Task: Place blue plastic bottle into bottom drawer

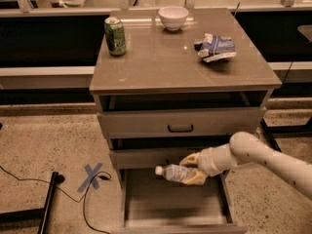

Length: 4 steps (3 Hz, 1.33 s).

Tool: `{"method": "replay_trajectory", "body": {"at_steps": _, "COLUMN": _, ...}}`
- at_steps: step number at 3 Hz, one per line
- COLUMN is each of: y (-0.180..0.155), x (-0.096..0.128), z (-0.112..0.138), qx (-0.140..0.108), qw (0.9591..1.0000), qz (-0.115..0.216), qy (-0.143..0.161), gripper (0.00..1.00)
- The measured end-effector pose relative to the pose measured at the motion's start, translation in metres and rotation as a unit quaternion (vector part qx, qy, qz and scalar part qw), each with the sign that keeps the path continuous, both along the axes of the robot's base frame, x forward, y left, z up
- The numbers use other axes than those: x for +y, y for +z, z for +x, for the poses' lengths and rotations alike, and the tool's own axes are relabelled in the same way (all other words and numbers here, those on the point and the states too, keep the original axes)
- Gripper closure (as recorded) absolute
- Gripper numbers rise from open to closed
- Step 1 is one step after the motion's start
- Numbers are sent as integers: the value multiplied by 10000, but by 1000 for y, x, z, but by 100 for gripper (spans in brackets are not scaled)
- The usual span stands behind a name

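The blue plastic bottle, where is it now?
In the camera view the blue plastic bottle lies sideways in the end effector, low, just right of centre, above the open bottom drawer.

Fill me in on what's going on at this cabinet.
The robot's arm reaches in from the right, and its gripper is shut on a blue plastic bottle, held on its side with the cap pointing left, over the pulled-out bottom drawer. The bottle is not set down yet. On the cabinet top sit a green can, a white bowl and a snack bag.
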<state>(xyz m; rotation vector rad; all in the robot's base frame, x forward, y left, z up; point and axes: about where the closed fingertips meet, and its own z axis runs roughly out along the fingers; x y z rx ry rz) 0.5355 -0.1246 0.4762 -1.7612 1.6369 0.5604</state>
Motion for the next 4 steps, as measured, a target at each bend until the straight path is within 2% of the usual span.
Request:
{"method": "replay_trajectory", "body": {"at_steps": 1, "y": -97, "x": -33, "z": -24, "qx": 141, "qw": 9995, "qz": -289, "qy": -68, "gripper": 100}}
{"method": "replay_trajectory", "body": {"at_steps": 2, "y": -97, "x": -33, "z": -24, "qx": 145, "qw": 9994, "qz": -291, "qy": -69, "gripper": 100}}
{"method": "replay_trajectory", "body": {"at_steps": 3, "y": -122, "x": -33, "z": -20, "qx": 168, "qw": 9987, "qz": -477, "qy": -15, "gripper": 100}}
{"method": "replay_trajectory", "body": {"at_steps": 4, "y": -163, "x": -35, "z": -16, "qx": -72, "qw": 9983, "qz": -580, "qy": -25, "gripper": 100}}
